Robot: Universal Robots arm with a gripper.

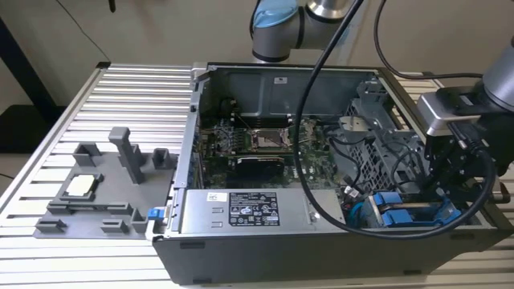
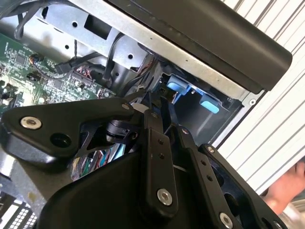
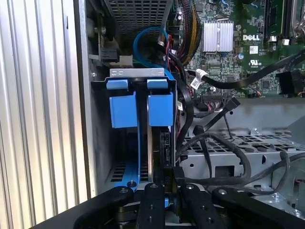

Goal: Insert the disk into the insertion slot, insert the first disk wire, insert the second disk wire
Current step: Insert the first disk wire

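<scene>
The disk (image 1: 405,214) sits in the insertion slot (image 3: 100,152), at the case's (image 1: 281,259) four o'clock in the exterior view; you cannot tell whether your gripper (image 3: 164,193) grasps anything.

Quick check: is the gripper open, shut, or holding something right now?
Gripper: cannot be told; it sits inside the computer case, right by the blue-framed disk.

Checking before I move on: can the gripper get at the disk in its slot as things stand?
Probably yes. In the first wrist view the gripper sits in line with the disk in the insertion slot, with nothing between them. The black cables hang close beside it and might brush it.
</scene>
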